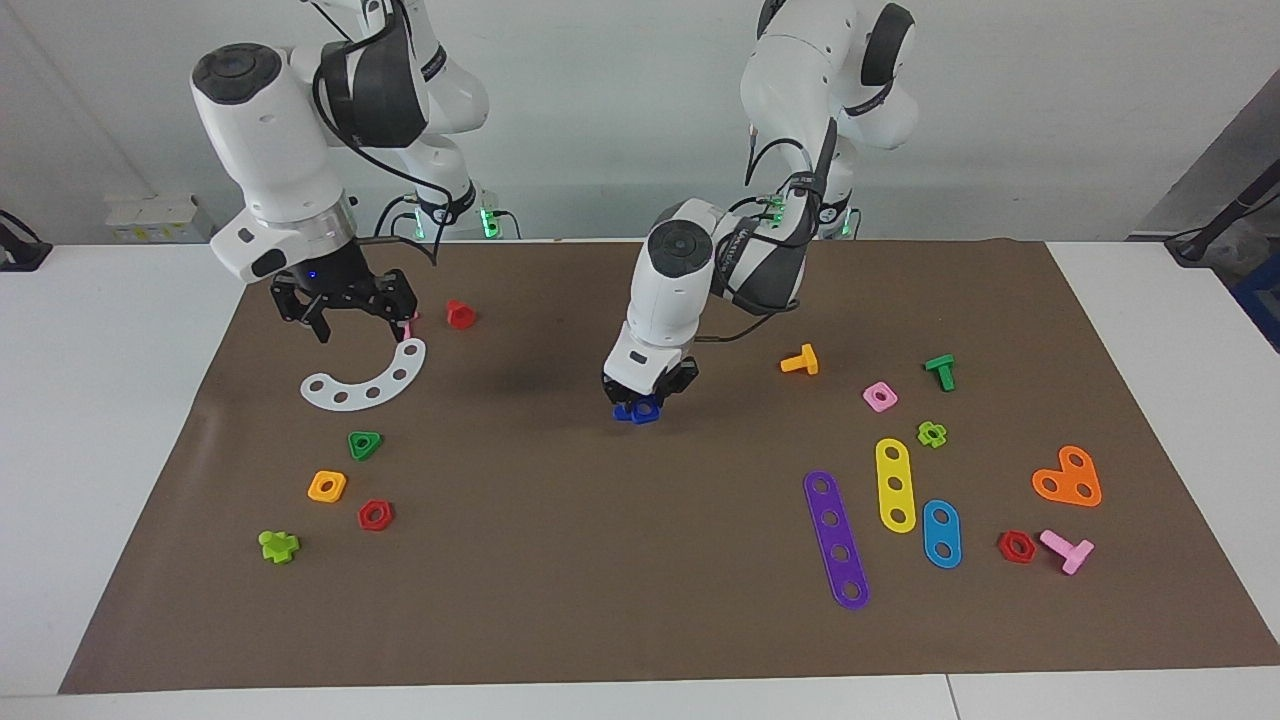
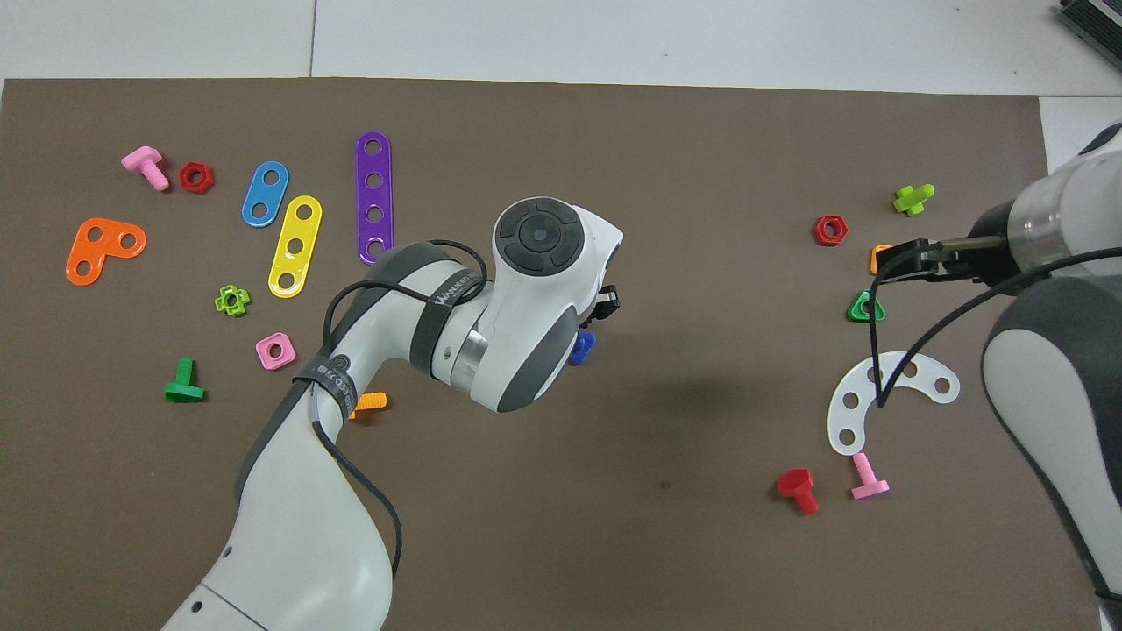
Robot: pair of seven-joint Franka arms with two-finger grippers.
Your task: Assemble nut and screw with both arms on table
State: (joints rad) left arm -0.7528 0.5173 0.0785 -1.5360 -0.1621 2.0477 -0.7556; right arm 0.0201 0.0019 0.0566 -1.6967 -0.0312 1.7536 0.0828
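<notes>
The dark-blue nut (image 1: 648, 408) shows its round hole, low over the brown mat (image 1: 560, 560) near its middle. A second dark-blue part (image 1: 624, 413), probably the screw, sits tight against it. My left gripper (image 1: 645, 395) points down onto them and looks shut on the nut. In the overhead view the left arm hides most of the blue piece (image 2: 581, 348) beside my left gripper (image 2: 605, 307). My right gripper (image 1: 358, 322) is open and empty, raised near the orange-yellow nut, and shows in the overhead view (image 2: 887, 265).
Toward the right arm's end lie a red screw (image 1: 460, 314), green triangular nut (image 1: 365, 445), orange-yellow nut (image 1: 327, 486), red hex nut (image 1: 375, 515) and a lime piece (image 1: 278, 546). Toward the left arm's end lie the pink nut (image 1: 880, 396), an orange screw (image 1: 801, 361), coloured strips (image 1: 836, 538) and a pink screw (image 1: 1067, 548).
</notes>
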